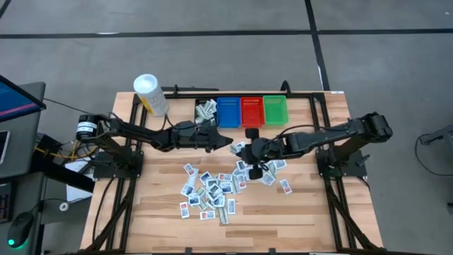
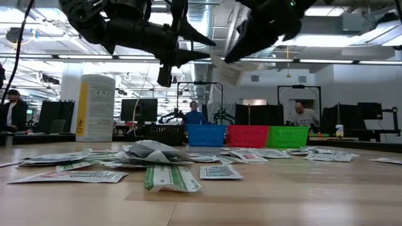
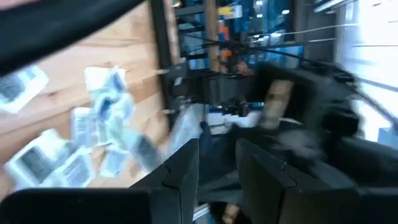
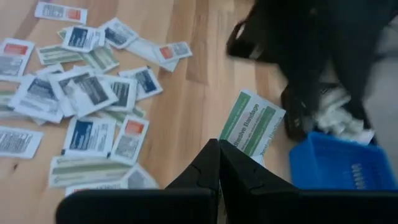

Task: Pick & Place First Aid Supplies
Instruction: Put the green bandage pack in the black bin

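Observation:
Many small flat first aid packets (image 1: 212, 190) lie strewn over the wooden table's middle, shown again as first aid packets (image 4: 87, 93) in the right wrist view. Above the table's centre my right gripper (image 4: 219, 149) is shut on a white packet with green stripes (image 4: 252, 121). The same green-striped packet (image 2: 227, 71) hangs in the air in the low view. My left gripper (image 1: 228, 142) reaches in from the left, level, its tips just short of that packet. In its wrist view my left gripper (image 3: 217, 165) is open with nothing between the fingers. My right gripper pinches one end of the green-striped packet (image 4: 235, 143) between its two shut fingers. The fingers come slanting down from the table's right. The packet sticks out past the fingertips, tilted and lifted clear of the table.
Along the far edge stand a black bin (image 1: 206, 110) with some packets in it, a blue bin (image 1: 228, 111), a red bin (image 1: 251, 111) and a green bin (image 1: 274, 110). A white tub with a yellow label (image 1: 150, 94) stands far left. People stand in the room behind.

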